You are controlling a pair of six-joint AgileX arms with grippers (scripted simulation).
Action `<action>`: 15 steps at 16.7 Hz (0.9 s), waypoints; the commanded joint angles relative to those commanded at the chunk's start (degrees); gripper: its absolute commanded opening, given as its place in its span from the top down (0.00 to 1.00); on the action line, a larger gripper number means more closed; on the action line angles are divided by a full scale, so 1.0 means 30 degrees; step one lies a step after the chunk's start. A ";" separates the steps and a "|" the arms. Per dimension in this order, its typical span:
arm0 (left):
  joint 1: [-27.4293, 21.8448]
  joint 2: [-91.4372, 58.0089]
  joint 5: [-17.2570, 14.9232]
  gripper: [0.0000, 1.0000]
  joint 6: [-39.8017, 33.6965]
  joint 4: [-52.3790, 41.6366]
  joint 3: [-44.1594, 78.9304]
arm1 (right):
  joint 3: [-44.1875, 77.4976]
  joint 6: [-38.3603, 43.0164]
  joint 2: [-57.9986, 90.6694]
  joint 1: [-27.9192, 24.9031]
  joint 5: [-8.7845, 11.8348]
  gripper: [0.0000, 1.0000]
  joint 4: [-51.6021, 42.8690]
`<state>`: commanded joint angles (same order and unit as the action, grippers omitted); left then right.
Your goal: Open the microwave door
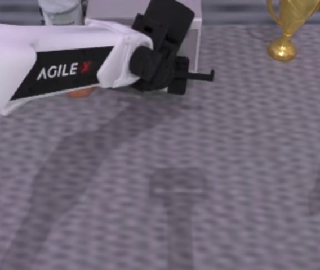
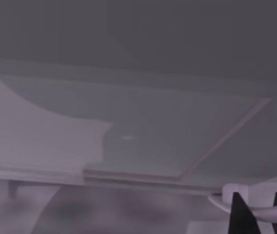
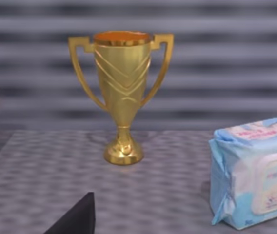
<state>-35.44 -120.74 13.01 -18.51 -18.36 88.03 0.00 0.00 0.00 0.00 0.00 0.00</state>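
My left arm [image 1: 64, 64] is stretched across the far left of the top view, wrist turned so my left claw [image 1: 196, 76] points right. Can't make out how its fingers sit. Right arm's out of the top view.

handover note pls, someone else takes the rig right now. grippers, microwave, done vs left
Left gripper: reached across to the microwave at the top view's far edge, low by its front. Can't tell open or shut.
Right gripper: not in the top view; its wrist camera faces a gold trophy and a pack of wipes.
Microwave door: the left wrist view shows the window panel close up; how far it has swung can't be told.
Left: confirm the grip, swing the door fully open.
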 joint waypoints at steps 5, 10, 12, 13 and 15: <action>0.0243 0.0454 -0.0327 1.00 0.0621 0.0401 -0.0691 | 0.0000 0.0000 0.0000 0.0000 0.0000 0.00 0.0000; 0.0243 0.0454 -0.0327 1.00 0.0621 0.0401 -0.0691 | 0.0000 0.0000 0.0000 0.0000 0.0000 0.00 0.0000; 0.0243 0.0454 -0.0327 1.00 0.0621 0.0401 -0.0691 | 0.0000 0.0000 0.0000 0.0000 0.0000 0.00 0.0000; 0.0243 0.0454 -0.0327 1.00 0.0621 0.0401 -0.0691 | 0.0000 0.0000 0.0000 0.0000 0.0000 0.00 0.0000; 0.0243 0.0454 -0.0327 1.00 0.0621 0.0401 -0.0691 | 0.0000 0.0000 0.0000 0.0000 0.0000 0.00 0.0000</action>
<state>-34.71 -119.37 12.03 -16.65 -17.15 85.96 0.00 0.00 0.00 0.00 0.00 0.00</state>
